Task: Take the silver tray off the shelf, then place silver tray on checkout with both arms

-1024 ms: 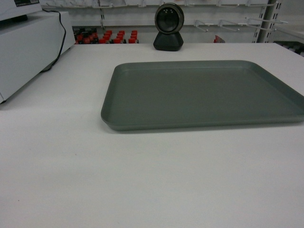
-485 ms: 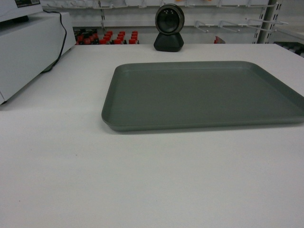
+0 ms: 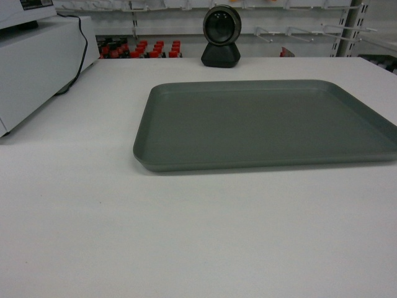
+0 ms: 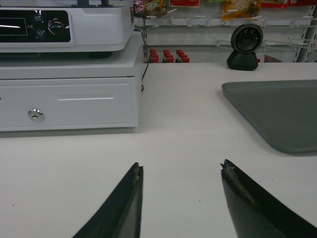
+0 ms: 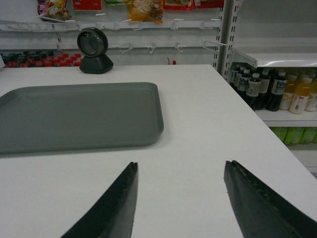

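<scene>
From my seat the silver tray [image 3: 267,123] sits flat on the checkout [image 3: 186,236], toward its far right edge, just in front of a black scanner [image 3: 221,35] at the far edge. Left gripper [image 4: 181,171] hangs spread wide over bare tabletop near the cash drawer [image 4: 67,101], holding nothing. Right gripper [image 5: 181,168] is equally wide and empty, short of the tray's near right corner

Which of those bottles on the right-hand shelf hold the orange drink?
The three rightmost bottles, pale with orange liquid; the bottles left of them are dark, like cola.
</scene>
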